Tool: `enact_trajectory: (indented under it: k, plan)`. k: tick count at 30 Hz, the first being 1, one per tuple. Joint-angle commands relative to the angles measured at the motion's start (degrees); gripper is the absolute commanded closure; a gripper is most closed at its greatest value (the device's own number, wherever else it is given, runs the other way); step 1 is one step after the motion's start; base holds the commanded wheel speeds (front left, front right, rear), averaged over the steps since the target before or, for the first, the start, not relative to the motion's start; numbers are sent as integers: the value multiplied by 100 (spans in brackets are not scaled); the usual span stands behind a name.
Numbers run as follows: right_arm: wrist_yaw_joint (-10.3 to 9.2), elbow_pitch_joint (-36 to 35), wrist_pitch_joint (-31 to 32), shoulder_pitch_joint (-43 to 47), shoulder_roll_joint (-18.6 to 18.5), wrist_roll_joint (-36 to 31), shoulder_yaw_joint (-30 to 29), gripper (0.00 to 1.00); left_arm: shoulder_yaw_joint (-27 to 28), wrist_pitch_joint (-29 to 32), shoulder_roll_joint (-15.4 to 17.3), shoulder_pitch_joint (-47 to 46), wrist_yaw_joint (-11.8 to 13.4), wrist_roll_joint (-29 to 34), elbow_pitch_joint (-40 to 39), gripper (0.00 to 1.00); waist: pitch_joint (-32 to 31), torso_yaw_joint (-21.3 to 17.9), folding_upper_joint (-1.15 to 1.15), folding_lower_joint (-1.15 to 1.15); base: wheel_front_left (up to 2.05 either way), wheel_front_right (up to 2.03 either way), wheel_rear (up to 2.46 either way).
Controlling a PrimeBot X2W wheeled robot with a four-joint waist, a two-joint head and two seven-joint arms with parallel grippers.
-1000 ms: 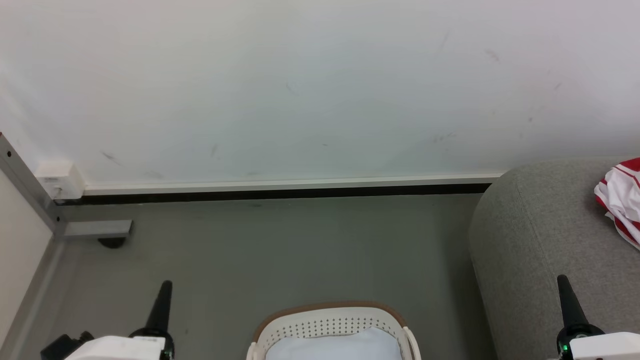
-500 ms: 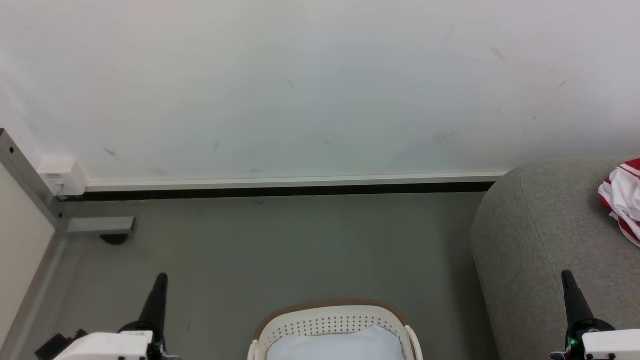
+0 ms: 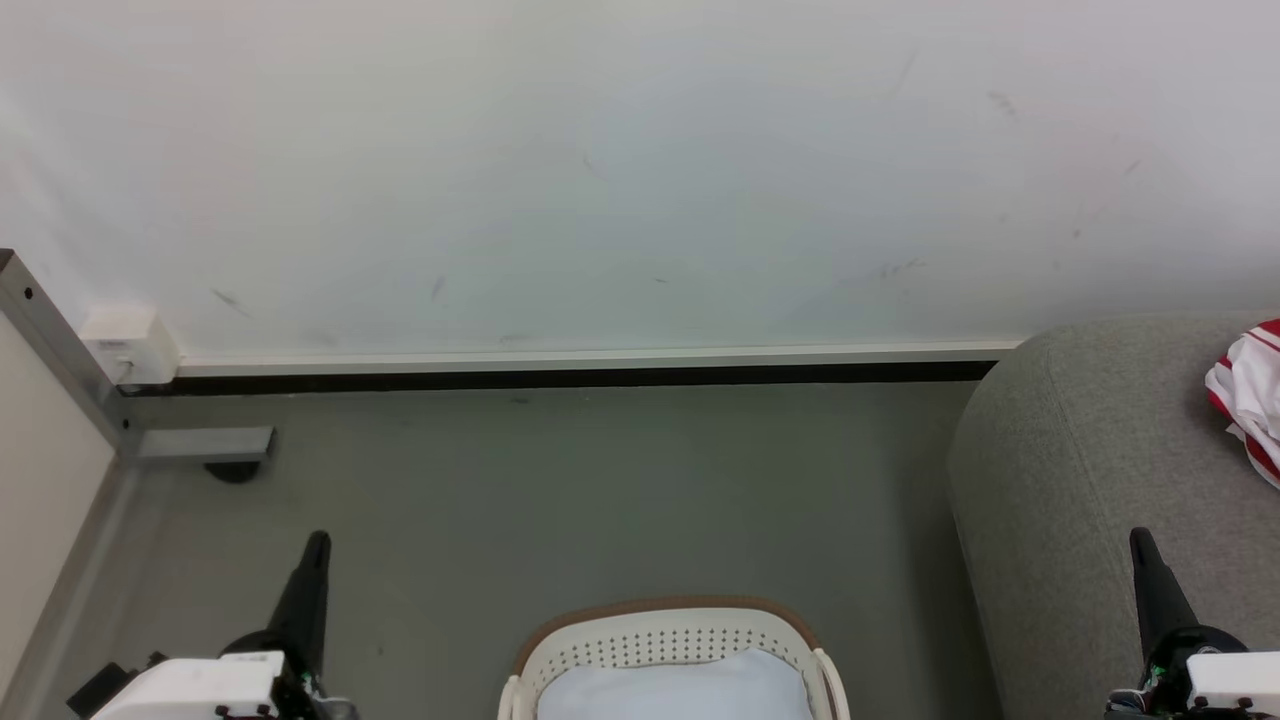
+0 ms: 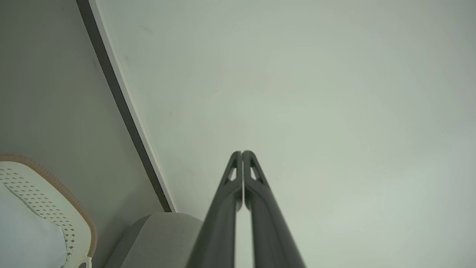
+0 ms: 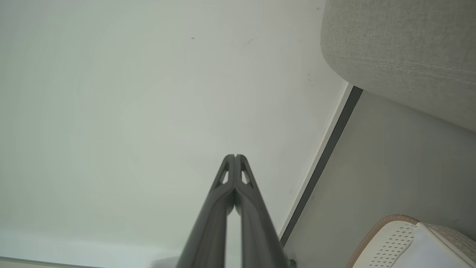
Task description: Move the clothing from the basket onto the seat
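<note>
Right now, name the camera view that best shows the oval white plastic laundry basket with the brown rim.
The head view: the oval white plastic laundry basket sits bottom centre, far rim and holed wall plain, cut off below. Each wrist view catches one corner piece of it.

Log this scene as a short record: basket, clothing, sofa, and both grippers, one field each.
basket: bottom centre of head view, pale cloth showing inside
clothing: red and white, lying on the sofa
sofa: grey, right of the basket
left gripper: shut, empty
right gripper: shut, empty
</note>
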Motion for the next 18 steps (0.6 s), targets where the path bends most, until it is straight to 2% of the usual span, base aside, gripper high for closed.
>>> enact_trajectory:
  k: [1,13,18]
  plan:
    - [-11,-43,39,-64,-53,110,-30,100,48,40,12,-85,-35,-94,-29,100,3,3,0,0,0,0,0]
    - [-12,-81,109,-100,-98,639,-45,100,127,160,4,-124,-64,-560,-62,100,33,37,0,0,0,0,0]
    - [-12,-78,86,-90,-110,643,-17,100,122,154,4,-122,-65,-541,-61,100,34,37,0,0,0,0,0]
